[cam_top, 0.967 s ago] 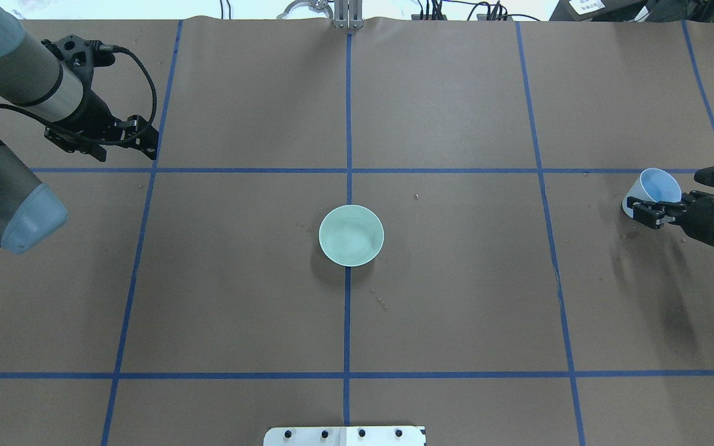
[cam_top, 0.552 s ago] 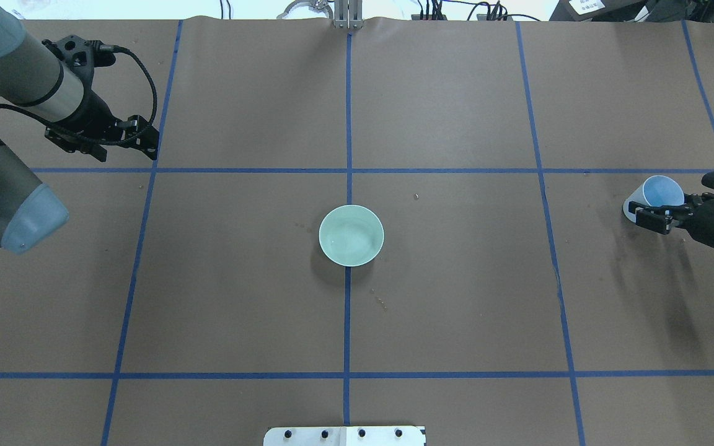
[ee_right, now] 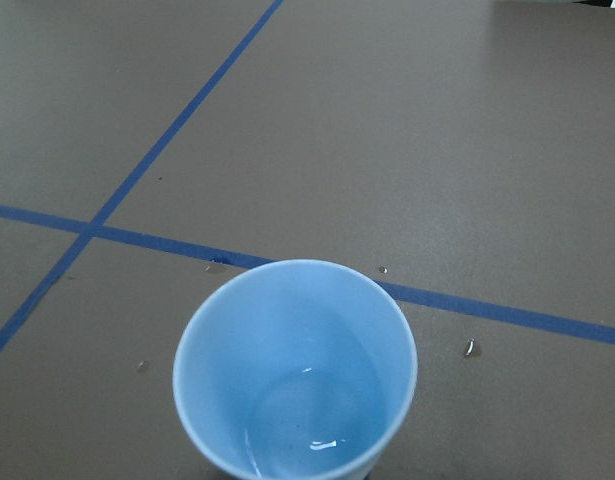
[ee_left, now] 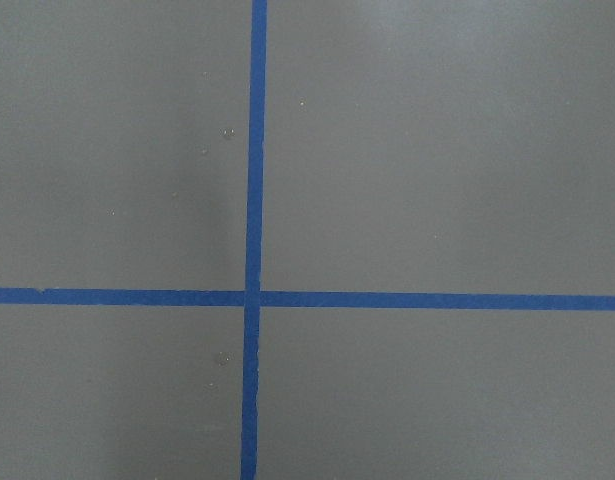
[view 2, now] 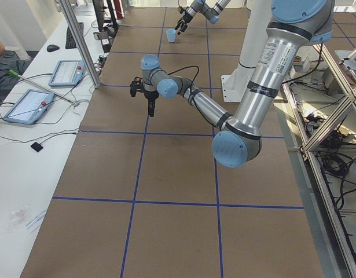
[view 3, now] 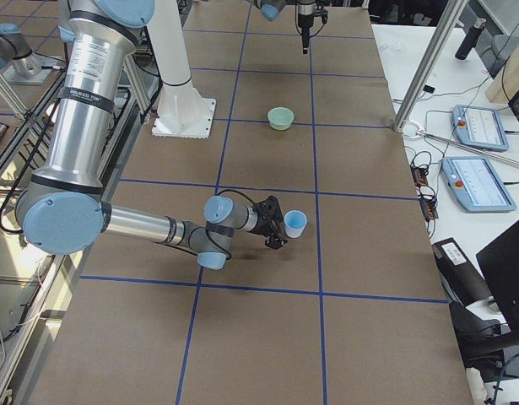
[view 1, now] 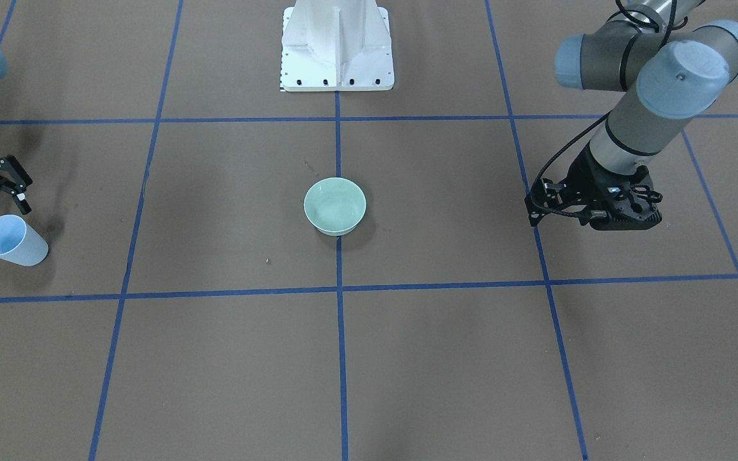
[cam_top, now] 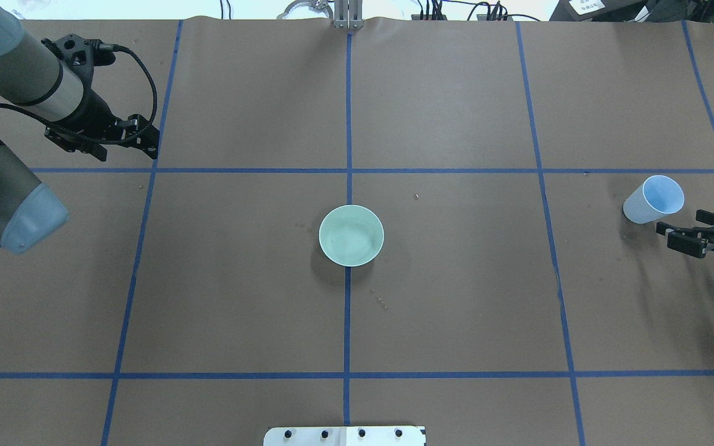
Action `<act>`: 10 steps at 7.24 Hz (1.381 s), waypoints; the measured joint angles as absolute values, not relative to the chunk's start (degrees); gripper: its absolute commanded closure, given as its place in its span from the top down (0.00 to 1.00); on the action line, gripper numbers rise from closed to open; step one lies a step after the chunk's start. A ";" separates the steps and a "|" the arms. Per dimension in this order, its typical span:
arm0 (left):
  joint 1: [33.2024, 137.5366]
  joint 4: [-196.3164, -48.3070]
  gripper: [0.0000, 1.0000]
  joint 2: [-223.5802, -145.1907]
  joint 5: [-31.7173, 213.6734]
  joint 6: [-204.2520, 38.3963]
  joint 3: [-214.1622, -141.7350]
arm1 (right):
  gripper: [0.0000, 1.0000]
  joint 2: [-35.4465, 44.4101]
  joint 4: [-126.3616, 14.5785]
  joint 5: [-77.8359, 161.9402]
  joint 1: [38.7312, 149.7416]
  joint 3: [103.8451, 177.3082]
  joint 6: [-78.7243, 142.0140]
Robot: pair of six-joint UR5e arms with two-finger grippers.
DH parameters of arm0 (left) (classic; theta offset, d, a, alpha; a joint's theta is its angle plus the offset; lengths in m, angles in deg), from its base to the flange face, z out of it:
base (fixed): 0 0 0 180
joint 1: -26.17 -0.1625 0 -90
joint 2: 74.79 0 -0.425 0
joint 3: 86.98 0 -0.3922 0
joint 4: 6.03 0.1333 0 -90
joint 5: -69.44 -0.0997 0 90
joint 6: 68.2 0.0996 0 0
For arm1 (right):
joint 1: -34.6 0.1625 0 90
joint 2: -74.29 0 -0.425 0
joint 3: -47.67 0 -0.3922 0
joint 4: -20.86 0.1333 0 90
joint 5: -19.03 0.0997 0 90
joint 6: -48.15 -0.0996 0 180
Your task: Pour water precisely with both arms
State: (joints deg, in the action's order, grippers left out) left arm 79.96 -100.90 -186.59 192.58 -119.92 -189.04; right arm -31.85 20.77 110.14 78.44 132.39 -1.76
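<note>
The right gripper (cam_top: 684, 228) is spread wide and holds nothing. Its fingers (view 1: 22, 195) point at the cup (cam_top: 653, 199) from just beside it, not touching. The right arm (view 3: 141, 226) lies low and nearly level over the table (cam_top: 456, 310), reaching outward from a bent elbow. The cup stands upright near the table's right end, and the water (ee_right: 322, 443) shows as small white glints at its bottom.

The left gripper (view 2: 151, 110) points straight down above a crossing of blue tape lines (ee_left: 251, 297); it is open. The left arm (view 2: 201, 104) stretches forward with its wrist turned down. The bowl (cam_top: 351, 235) sits mid-table, well apart from both grippers.
</note>
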 measured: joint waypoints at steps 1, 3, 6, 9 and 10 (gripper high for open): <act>79.96 -100.84 0.92 -186.58 192.69 -120.29 -189.30 | 1.00 -32.88 21.85 111.20 78.46 132.65 -1.87; 79.82 -100.37 0.95 -186.64 193.21 -120.92 -189.47 | 1.00 -35.15 23.53 114.88 79.16 133.72 -1.84; 75.96 -100.27 0.95 -189.08 193.23 -128.23 -190.26 | 1.00 -34.01 18.90 129.60 91.38 133.66 1.99; 67.16 -100.12 0.95 -195.57 191.58 -136.65 -189.07 | 1.00 -29.68 4.97 142.27 105.66 133.70 15.53; 64.18 -100.11 0.95 -198.60 189.18 -137.80 -186.75 | 1.00 -27.93 -1.14 145.12 109.12 133.91 20.50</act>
State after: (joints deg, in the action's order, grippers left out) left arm 64.18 -100.11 -198.60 189.18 -137.80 -186.75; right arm -27.93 -1.14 145.12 109.12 133.91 20.50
